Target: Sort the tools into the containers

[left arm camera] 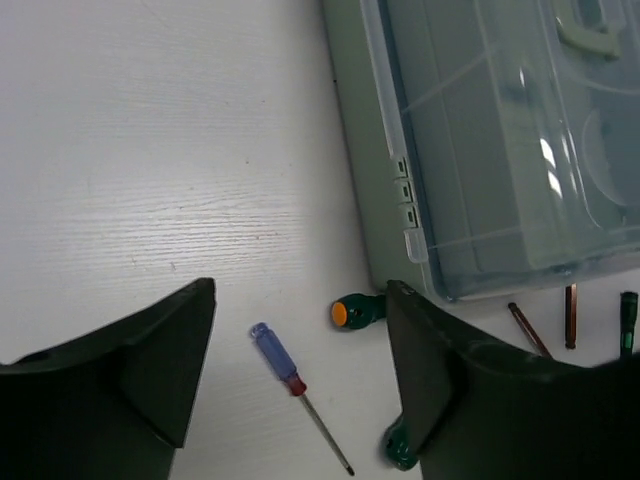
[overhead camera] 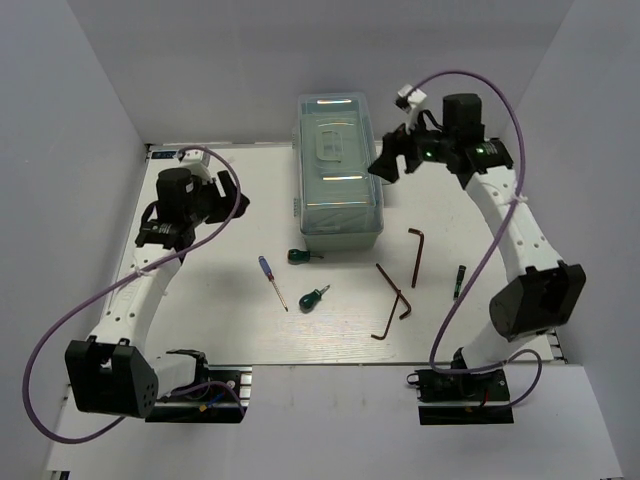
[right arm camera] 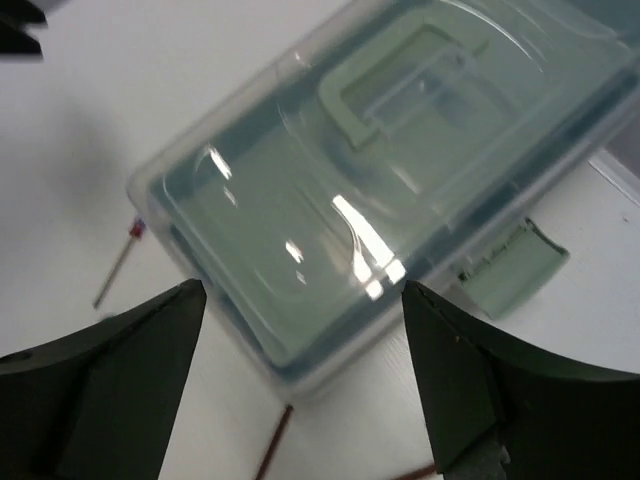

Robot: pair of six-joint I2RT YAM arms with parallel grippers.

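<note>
The toolbox with its translucent lid down stands at the back centre; its mint trays show through the lid. On the table in front lie a blue-handled screwdriver, two stubby green screwdrivers, three L-shaped hex keys and a thin dark screwdriver. My left gripper hangs open left of the box, above the blue screwdriver and a green one. My right gripper is open by the middle of the box's right side, holding nothing.
White walls close in the table on the left, back and right. A pale green latch sticks out from the toolbox side. A purple cable loops from each arm. Both arm bases sit at the near edge.
</note>
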